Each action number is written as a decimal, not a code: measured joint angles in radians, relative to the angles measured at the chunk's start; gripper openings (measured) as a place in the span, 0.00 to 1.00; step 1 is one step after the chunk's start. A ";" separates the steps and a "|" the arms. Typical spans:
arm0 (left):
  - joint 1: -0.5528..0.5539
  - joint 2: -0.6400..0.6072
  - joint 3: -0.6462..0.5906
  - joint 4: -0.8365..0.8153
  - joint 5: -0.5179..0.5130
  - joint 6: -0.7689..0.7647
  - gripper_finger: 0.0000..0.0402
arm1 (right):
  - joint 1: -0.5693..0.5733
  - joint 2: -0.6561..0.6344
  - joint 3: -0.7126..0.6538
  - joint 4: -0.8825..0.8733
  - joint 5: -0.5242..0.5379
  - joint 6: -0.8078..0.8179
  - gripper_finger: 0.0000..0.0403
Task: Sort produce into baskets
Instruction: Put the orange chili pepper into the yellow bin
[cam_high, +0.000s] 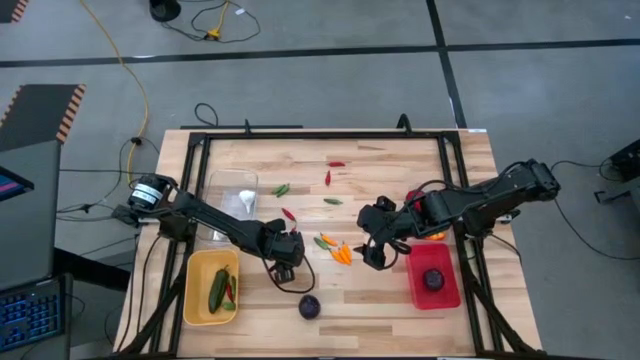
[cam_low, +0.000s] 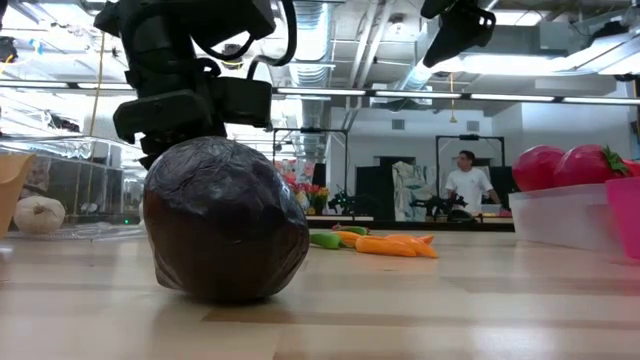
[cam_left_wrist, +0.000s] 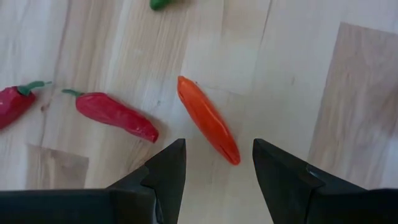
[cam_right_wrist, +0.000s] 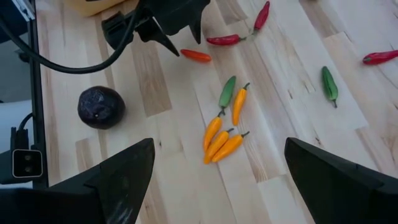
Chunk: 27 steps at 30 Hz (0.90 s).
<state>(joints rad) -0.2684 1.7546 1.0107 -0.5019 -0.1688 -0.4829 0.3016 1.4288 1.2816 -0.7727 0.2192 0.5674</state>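
Loose produce is spread across the middle of the wooden surface (cam_high: 400, 310). One dark purple round (cam_high: 309, 306) lies near the front edge, between the yellow basket (cam_high: 197, 300) and the red basket (cam_high: 446, 292). A cluster of four orange chillies (cam_right_wrist: 222, 138) and one green chilli (cam_right_wrist: 227, 91) lies at the centre. Four red chillies (cam_high: 336, 164) and three more green chillies (cam_high: 282, 189) are scattered farther back.

The yellow basket holds green and red chillies; an exact count cannot be made. The red basket holds one dark purple round. The clear basket (cam_high: 232, 182) holds one white garlic (cam_high: 245, 203).

The left hand (cam_left_wrist: 217, 171) is open, empty, positioned over one orange-red chilli (cam_left_wrist: 208, 119). The right hand (cam_high: 373, 249) is spread wide, empty, beside the orange cluster.
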 joint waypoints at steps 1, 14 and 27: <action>0.000 0.002 0.000 0.000 0.000 -0.002 0.43 | 0.000 0.000 0.000 0.000 0.000 0.000 0.96; 0.005 0.059 0.003 0.041 0.009 -0.001 0.43 | -0.001 0.000 0.000 -0.001 0.000 0.000 0.96; 0.007 0.061 0.002 0.041 0.001 0.003 0.13 | -0.001 0.000 0.000 0.000 0.000 0.000 0.96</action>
<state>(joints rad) -0.2611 1.8153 1.0126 -0.4614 -0.1674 -0.4797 0.3008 1.4288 1.2816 -0.7727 0.2188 0.5674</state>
